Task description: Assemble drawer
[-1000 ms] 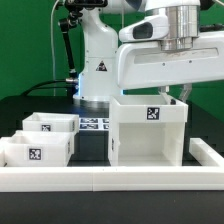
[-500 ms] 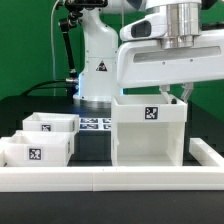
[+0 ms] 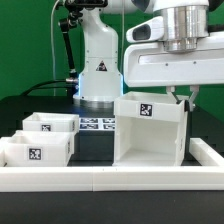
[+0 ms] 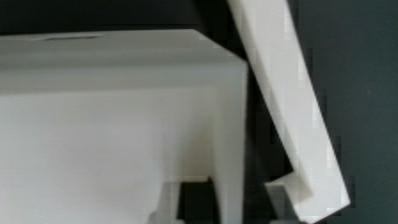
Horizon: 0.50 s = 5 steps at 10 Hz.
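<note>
The white drawer casing (image 3: 150,130) stands right of centre in the exterior view, slightly turned, with a tag on its upper front. My gripper (image 3: 183,96) comes down over the casing's upper edge on the exterior view's right and is shut on that side wall. In the wrist view the thin white wall (image 4: 228,120) runs between my two dark fingers (image 4: 196,203), with the gripper (image 4: 233,203) closed on it. Two small white trays, one (image 3: 48,123) behind the other (image 3: 36,150), sit on the exterior view's left, each with a tag.
A long low white rail (image 3: 110,180) runs along the front, with a raised arm (image 3: 205,152) on the exterior view's right. The marker board (image 3: 95,124) lies behind, in front of the arm's white base (image 3: 98,65).
The arm has shifted slightly toward the exterior view's right. The casing has turned with it, so its top edge now slants.
</note>
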### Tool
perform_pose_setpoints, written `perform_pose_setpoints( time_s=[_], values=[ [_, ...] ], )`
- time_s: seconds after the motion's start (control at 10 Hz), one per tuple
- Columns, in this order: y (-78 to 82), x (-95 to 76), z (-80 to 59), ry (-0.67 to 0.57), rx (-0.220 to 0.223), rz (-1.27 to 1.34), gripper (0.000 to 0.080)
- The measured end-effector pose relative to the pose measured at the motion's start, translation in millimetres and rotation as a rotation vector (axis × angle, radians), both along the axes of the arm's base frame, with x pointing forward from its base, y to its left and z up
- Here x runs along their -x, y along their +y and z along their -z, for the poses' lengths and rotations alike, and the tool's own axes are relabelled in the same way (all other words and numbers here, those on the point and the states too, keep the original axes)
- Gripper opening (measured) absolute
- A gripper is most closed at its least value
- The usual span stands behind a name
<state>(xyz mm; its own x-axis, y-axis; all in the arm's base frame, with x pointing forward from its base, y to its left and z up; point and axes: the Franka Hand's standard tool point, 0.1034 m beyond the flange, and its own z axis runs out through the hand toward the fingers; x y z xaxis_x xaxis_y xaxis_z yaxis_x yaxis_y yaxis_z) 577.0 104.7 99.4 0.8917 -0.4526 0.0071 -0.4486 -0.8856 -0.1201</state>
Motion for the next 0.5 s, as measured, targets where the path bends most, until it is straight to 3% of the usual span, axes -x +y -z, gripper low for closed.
perform_pose_setpoints(
  time_s=[0.5],
  values=[
    [-11.3, -10.3, -0.5, 0.005, -0.036, 0.288, 0.0039]
  ],
)
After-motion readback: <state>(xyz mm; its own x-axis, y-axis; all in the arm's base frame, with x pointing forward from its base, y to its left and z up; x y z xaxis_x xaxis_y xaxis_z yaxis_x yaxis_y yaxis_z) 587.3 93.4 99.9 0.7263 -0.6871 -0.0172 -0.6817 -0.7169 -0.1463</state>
